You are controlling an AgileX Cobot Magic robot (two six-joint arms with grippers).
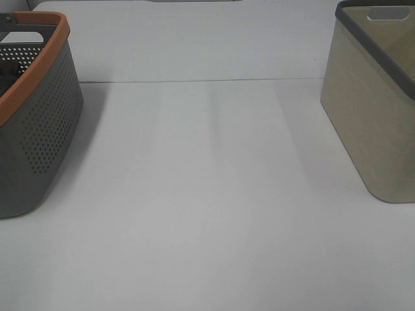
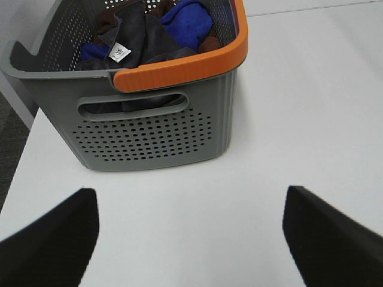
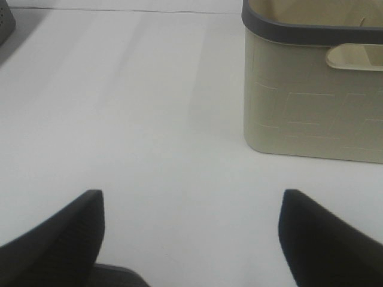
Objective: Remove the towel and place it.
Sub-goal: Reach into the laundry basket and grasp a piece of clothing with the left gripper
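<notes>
The dark charcoal towel (image 2: 139, 37) with a small white tag (image 2: 119, 53) lies in a grey perforated basket with an orange rim (image 2: 179, 70), among blue and brown cloths. The same basket (image 1: 39, 123) stands at the left of the exterior view; its contents barely show there. My left gripper (image 2: 188, 239) is open and empty over the white table, a short way in front of the basket. My right gripper (image 3: 191, 236) is open and empty over the table, near a beige bin (image 3: 311, 95). Neither arm shows in the exterior view.
The beige bin with a dark grey rim (image 1: 379, 110) stands at the right of the table. A seam (image 1: 201, 81) runs across the white table at the back. The table's left edge and dark floor (image 2: 12, 137) lie beside the grey basket.
</notes>
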